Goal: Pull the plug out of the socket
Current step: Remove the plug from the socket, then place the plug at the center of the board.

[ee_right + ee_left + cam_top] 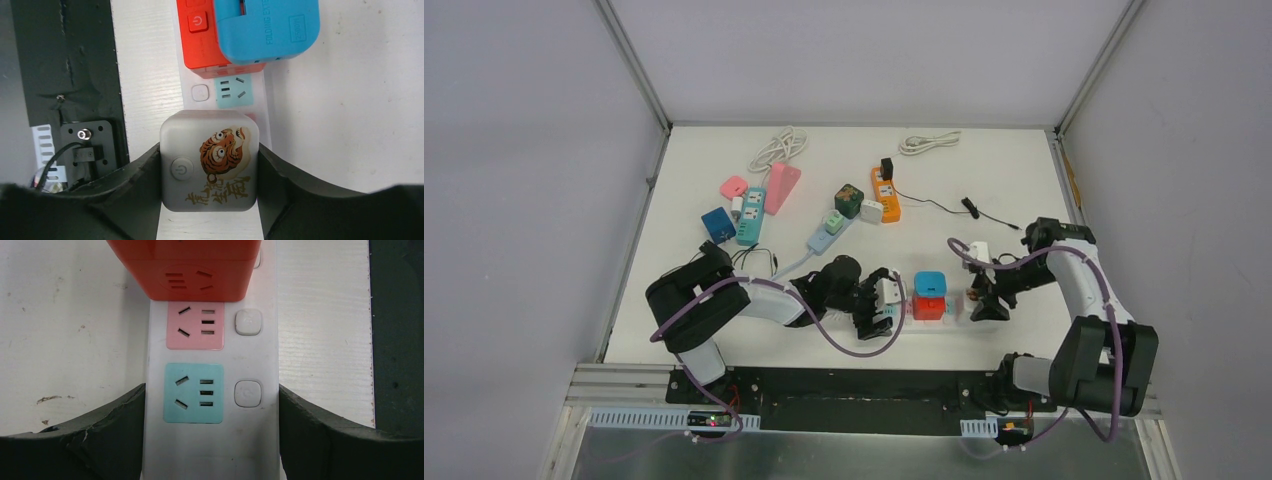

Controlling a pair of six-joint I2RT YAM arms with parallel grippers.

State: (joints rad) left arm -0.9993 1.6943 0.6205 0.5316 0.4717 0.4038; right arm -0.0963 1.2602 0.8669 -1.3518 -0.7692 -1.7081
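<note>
A white socket strip (959, 310) lies near the table's front edge. My left gripper (211, 390) is shut on its left end, with the dark fingers (100, 440) pressed against both long sides just below the teal outlet (193, 392) and the pink outlet (195, 325). The plug (209, 160), a grey cube with a tiger picture and a round button, stands over the strip's right end. My right gripper (209, 150) is shut on it, one pad on each side. Whether its pins sit in the outlet is hidden. From above, the left gripper (886, 305) and right gripper (984, 300) face each other along the strip.
A red cube adapter (928, 307) with a blue cube plug (930, 284) on top sits mid-strip between the grippers. Further back lie a teal strip (750, 216), an orange strip (885, 195), a pink block (782, 187), a blue cube (717, 225) and white cables (929, 142). The black base plate (65, 60) borders the near edge.
</note>
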